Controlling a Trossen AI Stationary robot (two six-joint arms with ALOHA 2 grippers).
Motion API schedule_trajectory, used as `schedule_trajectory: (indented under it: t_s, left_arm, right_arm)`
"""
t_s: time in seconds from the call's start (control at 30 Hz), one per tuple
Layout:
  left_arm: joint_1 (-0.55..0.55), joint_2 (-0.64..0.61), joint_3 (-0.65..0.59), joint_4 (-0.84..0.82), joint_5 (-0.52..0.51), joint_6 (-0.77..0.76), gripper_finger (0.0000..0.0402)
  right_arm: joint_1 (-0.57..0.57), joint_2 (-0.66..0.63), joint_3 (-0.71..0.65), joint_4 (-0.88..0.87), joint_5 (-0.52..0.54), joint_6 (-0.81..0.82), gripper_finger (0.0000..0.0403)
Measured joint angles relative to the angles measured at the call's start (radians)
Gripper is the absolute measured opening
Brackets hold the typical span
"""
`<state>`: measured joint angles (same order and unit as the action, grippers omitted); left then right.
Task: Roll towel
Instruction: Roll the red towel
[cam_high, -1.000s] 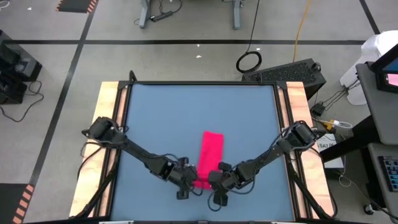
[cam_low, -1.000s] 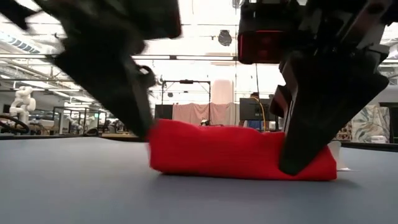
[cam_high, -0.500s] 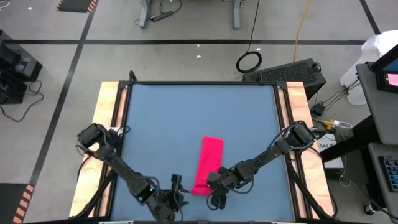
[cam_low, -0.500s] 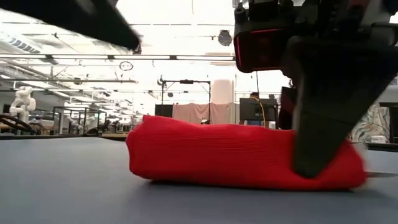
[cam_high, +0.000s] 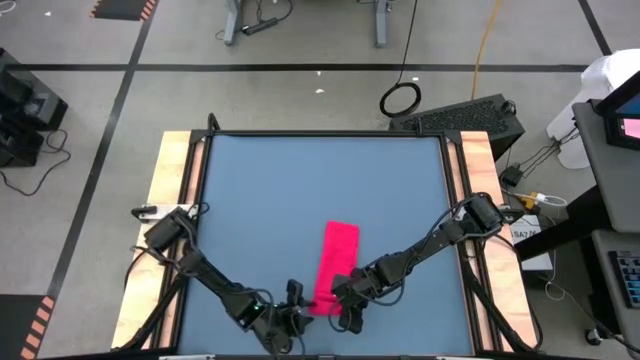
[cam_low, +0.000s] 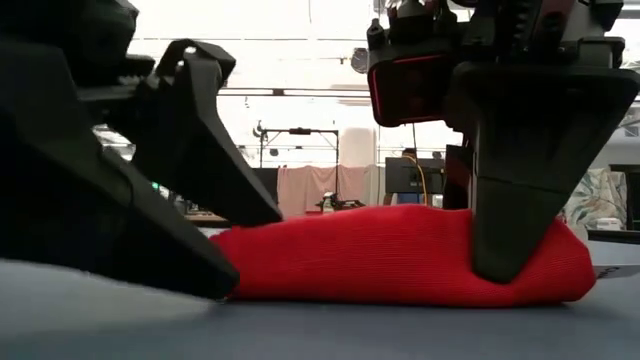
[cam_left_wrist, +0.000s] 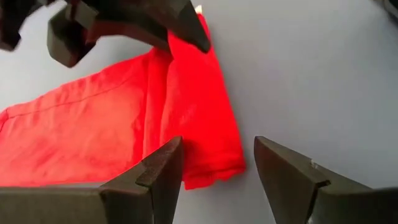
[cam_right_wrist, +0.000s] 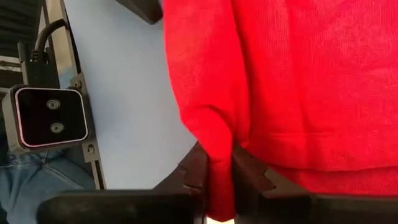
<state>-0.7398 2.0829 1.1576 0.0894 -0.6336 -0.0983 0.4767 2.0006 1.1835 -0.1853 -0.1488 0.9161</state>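
The red-pink towel (cam_high: 335, 262) lies as a narrow strip running from the table's middle toward its near edge, its near end bunched into a low hump (cam_low: 400, 255). My right gripper (cam_high: 343, 300) is shut on that near end at its right side. My left gripper (cam_high: 297, 303) is open, low at the near end's left side. Its fingers (cam_left_wrist: 163, 169) straddle the towel's near-left corner (cam_left_wrist: 214, 171); I cannot tell whether they touch it. The right gripper's fingers (cam_left_wrist: 134, 22) show beyond in the left wrist view. My right gripper pinches a raised fold of the towel (cam_right_wrist: 219, 146) between its two fingers, at the right side of the near end. The fingers slant down onto it from the far right. Several layers bunch at the fold. The rest of the towel lies on the table.
Wooden side rails (cam_high: 178, 200) border the blue table top (cam_high: 300, 180), which is bare beyond the towel's far end. A camera block (cam_right_wrist: 50, 121) stands at the near table edge, close to both grippers.
My left gripper has come off the towel's near end, swung out toward the near-left corner while rolling its wrist, and returned low beside the towel's left side. The towel's far end has slid a little toward the near edge, and the near hump stands taller.
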Motion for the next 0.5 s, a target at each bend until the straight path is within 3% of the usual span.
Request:
schedule_trajectory:
  t_s: [0.33, 0.5]
  left_arm:
    - [0.039, 0.004, 0.000, -0.017, 0.034, -0.051, 0.0203]
    - [0.073, 0.003, 0.002, -0.016, 0.114, -0.064, 0.0199]
  right_arm:
    - [-0.001, 0.000, -0.001, 0.027, 0.006, -0.003, 0.0033]
    - [0.003, 0.000, -0.002, 0.037, 0.000, -0.004, 0.0034]
